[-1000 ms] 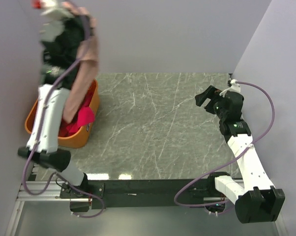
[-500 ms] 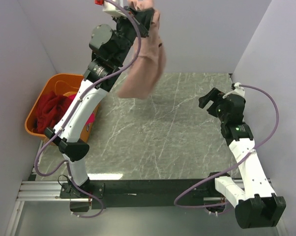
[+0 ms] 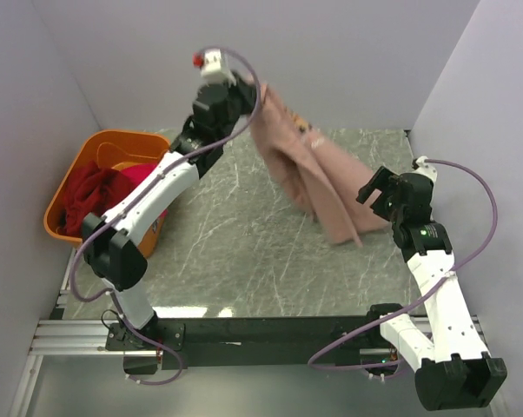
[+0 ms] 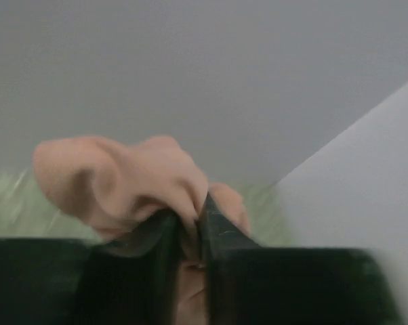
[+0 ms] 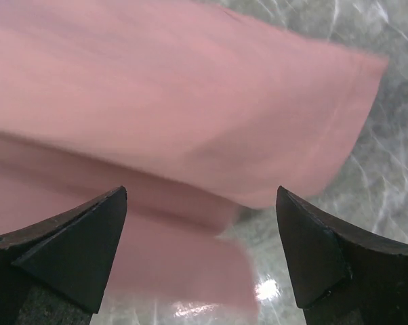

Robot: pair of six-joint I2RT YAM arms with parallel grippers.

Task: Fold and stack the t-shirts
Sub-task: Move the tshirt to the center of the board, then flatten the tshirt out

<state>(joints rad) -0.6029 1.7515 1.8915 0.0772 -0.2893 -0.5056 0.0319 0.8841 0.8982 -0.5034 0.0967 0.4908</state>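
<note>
Handling: the dusty pink t-shirt (image 3: 318,178) is behaving as light, limp cloth. Judging by its drape, it is going to sag and slip wherever nothing is pinching it.
Where to grip: a hem corner or shoulder seam is looking like the surest hold. The loose lower end is hanging nearest the right gripper (image 3: 379,187).
Look: it is trailing as one long, bunched strip with a small dark print near its upper edge, too small to read.
Place: it is hanging over the marbled table (image 3: 244,261), from upper centre to centre right of the top view. I cannot tell whether it is touching the table.
Left gripper (image 4: 194,220): it is clamping a wad of the pink cloth.
Right gripper: its fingers are standing wide apart, holding nothing, above the shirt's loose end.
Other shirts: the dark red t-shirt (image 3: 89,187) and the magenta t-shirt (image 3: 148,180) are lying heaped in the orange tub (image 3: 60,224) at left.
</note>
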